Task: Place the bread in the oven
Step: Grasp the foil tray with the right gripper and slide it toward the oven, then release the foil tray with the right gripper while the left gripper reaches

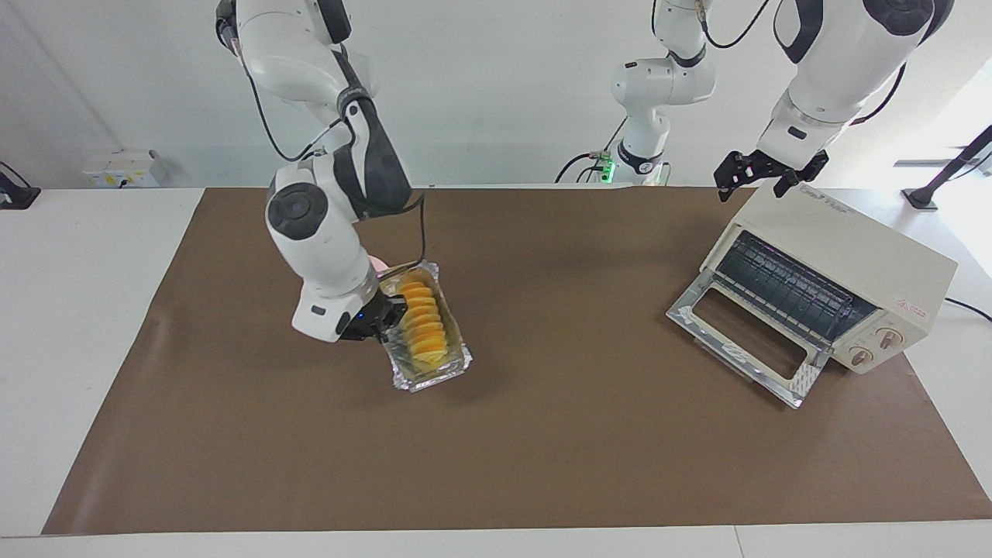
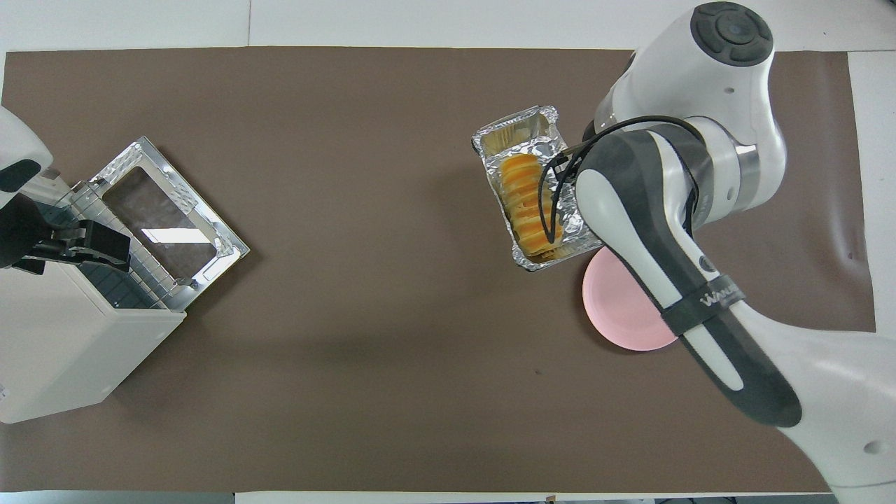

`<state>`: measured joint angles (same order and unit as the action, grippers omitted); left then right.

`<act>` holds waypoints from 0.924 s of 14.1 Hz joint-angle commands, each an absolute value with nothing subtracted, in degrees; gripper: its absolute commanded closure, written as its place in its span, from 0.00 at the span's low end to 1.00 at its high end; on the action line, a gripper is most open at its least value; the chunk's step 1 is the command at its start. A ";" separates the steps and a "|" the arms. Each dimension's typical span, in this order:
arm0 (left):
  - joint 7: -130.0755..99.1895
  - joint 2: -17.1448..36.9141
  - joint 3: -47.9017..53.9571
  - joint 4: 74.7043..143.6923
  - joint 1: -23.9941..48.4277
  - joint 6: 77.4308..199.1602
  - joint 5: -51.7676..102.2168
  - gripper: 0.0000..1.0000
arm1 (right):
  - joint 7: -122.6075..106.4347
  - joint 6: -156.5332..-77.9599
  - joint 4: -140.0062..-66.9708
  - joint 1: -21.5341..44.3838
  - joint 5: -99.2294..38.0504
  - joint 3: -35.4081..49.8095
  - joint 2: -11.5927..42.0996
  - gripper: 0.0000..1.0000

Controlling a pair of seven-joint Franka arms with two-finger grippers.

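Note:
The bread (image 1: 425,325) is a ridged golden-yellow loaf lying in a crinkled silver foil tray (image 1: 431,377) toward the right arm's end of the table. It also shows in the overhead view (image 2: 523,203), in the tray (image 2: 519,130). My right gripper (image 1: 385,319) is shut on the tray's long side rim; in the overhead view the arm hides its fingers. The cream-white oven (image 1: 852,248) stands at the left arm's end, its glass door (image 1: 744,333) dropped open and the rack showing. My left gripper (image 1: 763,182) hangs open over the oven's top.
A round pink plate (image 2: 623,315) lies beside the tray, nearer to the robots, partly under the right arm and the tray's end. A brown mat (image 1: 542,434) covers the table. The open oven door (image 2: 168,217) reaches onto the mat.

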<state>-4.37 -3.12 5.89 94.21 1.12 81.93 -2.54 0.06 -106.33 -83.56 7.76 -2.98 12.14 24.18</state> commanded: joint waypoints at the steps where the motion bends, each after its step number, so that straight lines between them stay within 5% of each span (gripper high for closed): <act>1: -4.04 -4.57 6.15 95.45 0.35 82.35 -1.67 0.00 | 12.43 -109.14 -84.90 16.23 -5.10 12.22 23.64 1.00; 6: -4.04 -4.57 6.15 95.45 0.35 82.35 -1.67 0.00 | 27.49 -121.52 -94.01 28.38 -4.13 11.87 24.17 1.00; 13: -4.04 -4.57 6.15 95.45 0.35 82.27 -1.67 0.00 | 34.51 -130.34 -101.07 27.25 -4.13 11.69 24.79 1.00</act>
<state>-4.37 -3.12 5.89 94.21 1.12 81.93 -2.54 30.43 -129.14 -99.65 28.46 -3.94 11.19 25.78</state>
